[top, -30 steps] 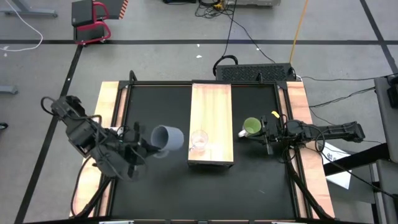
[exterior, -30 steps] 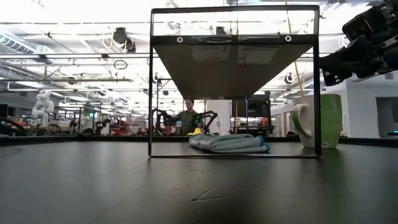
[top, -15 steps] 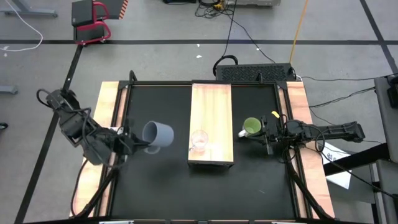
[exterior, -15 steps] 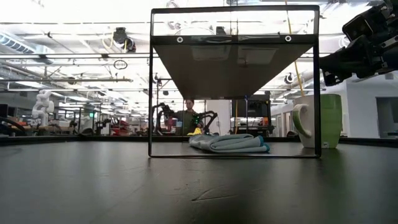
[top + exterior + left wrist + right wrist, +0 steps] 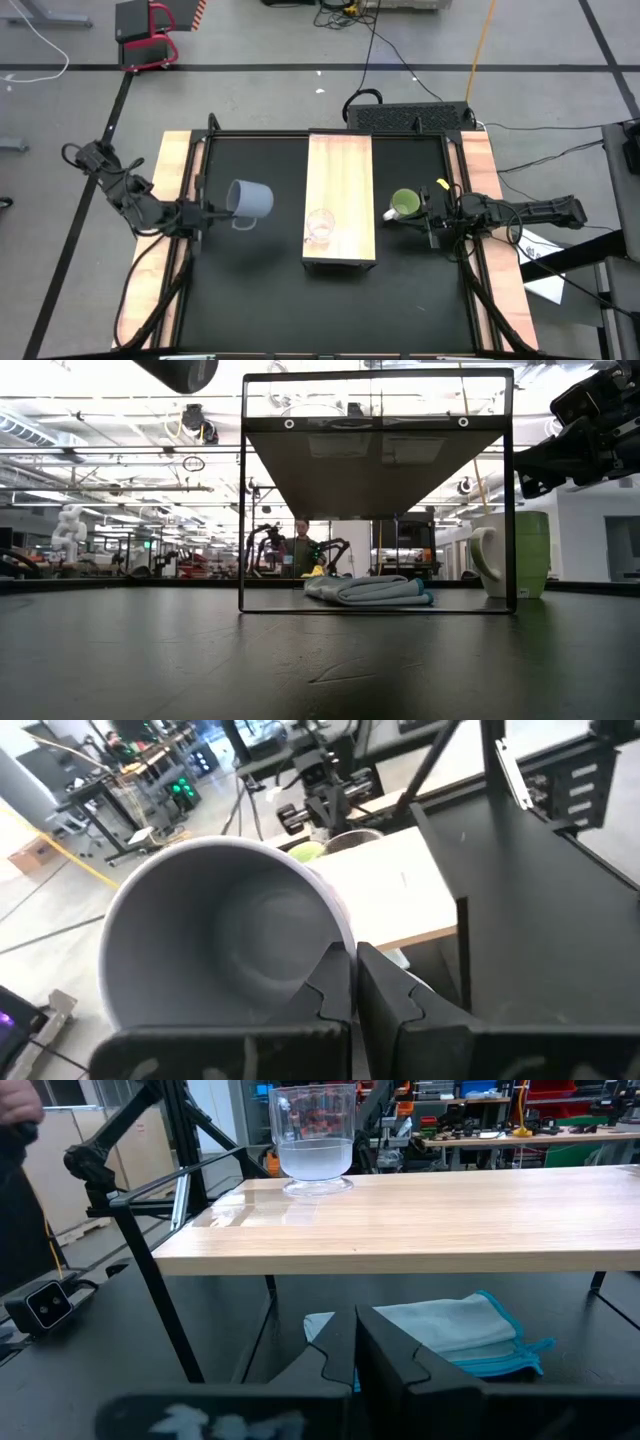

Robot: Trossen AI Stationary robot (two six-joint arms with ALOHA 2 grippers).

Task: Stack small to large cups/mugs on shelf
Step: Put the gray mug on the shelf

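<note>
My left gripper [image 5: 210,213] is shut on the blue-grey mug [image 5: 252,199], held in the air over the table's left half. The mug's mouth fills the left wrist view [image 5: 225,940]. The clear glass cup [image 5: 320,225] stands on the near part of the wooden shelf [image 5: 340,160] and also shows in the right wrist view [image 5: 312,1138]. The lime-green mug [image 5: 404,205] stands upright on the table, right of the shelf. My right gripper [image 5: 430,214] is shut and empty just right of it, fingers pointing at the shelf [image 5: 354,1342]. My left gripper holds the mug at the edge of its mouth [image 5: 338,935]. The closed fingers [image 5: 385,990] hide what is between them, wall or handle. They come level from the table's left. The mug is lifted clear on its side, mouth toward the gripper, handle [image 5: 240,222] toward the near edge.
The shelf stands on a thin black frame [image 5: 242,490]. A folded blue-grey cloth [image 5: 368,590] lies under it on the table. Light wooden strips [image 5: 172,190] edge the black table. A person shows far off in the room [image 5: 300,545].
My left gripper has drawn back toward the table's left edge and slightly toward the far edge, carrying the mug away from the shelf. The mug stays on its side and clear of the table. The right arm has kept still.
</note>
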